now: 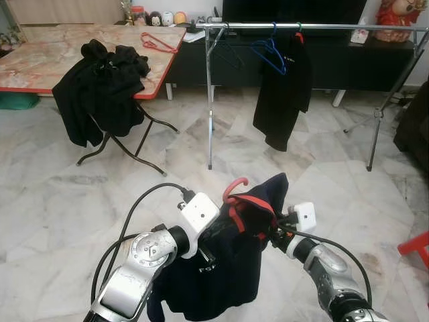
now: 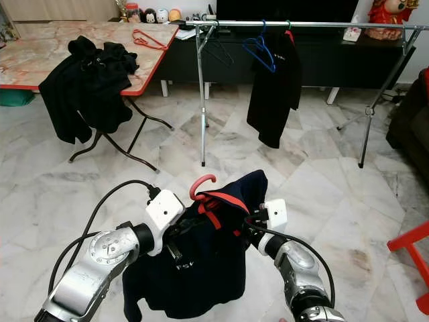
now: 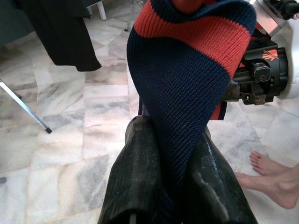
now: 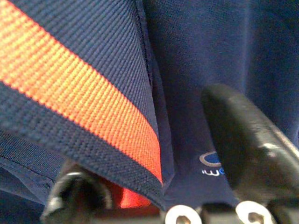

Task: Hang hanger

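A navy shirt (image 1: pixel 221 275) with a red-striped collar hangs on a red hanger; the hanger's hook (image 1: pixel 234 184) sticks up between my two arms, close in front of me. My left gripper (image 3: pixel 170 140) is shut on the knit collar. My right gripper (image 1: pixel 271 231) is open at the shirt's collar, with fabric between its fingers (image 4: pixel 247 140). The silver clothes rack (image 1: pixel 335 27) stands a few steps ahead. It carries a blue hanger (image 1: pixel 270 54) and a hanging black garment (image 1: pixel 281 94).
A folding table (image 1: pixel 40 60) at the left holds a pile of black clothes (image 1: pixel 100 87) and a red hanger (image 1: pixel 157 43). A black cabinet (image 1: pixel 348 67) runs behind the rack. A red stool (image 1: pixel 415 245) stands at the right. A person's bare foot (image 3: pixel 275 179) is nearby.
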